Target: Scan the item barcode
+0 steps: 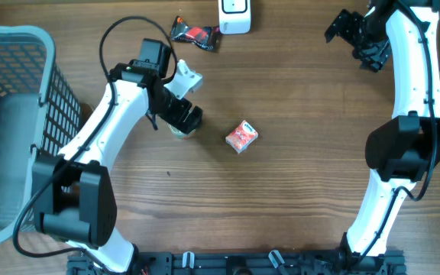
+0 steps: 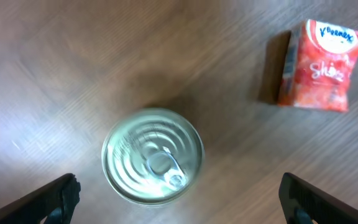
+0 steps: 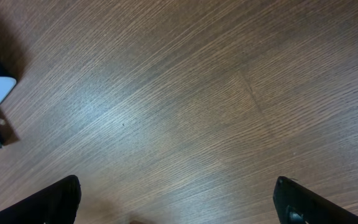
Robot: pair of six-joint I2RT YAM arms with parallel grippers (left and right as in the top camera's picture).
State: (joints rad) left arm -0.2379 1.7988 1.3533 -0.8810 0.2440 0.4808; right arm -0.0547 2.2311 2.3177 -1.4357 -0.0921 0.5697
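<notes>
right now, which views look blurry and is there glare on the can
Left wrist: soft and slightly blurred, pale sheen on the can lid, yet the tissue pack print reads. Right wrist: table grain sharp, a whitish glare band at left. Overhead: sharp, evenly lit.

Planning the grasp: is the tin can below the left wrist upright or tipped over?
Upright. The left wrist view looks straight down on the can, showing its round ribbed lid and pull tab, with no side wall showing.

Overhead and close, downward wrist views share table [image 1: 296, 198].
</notes>
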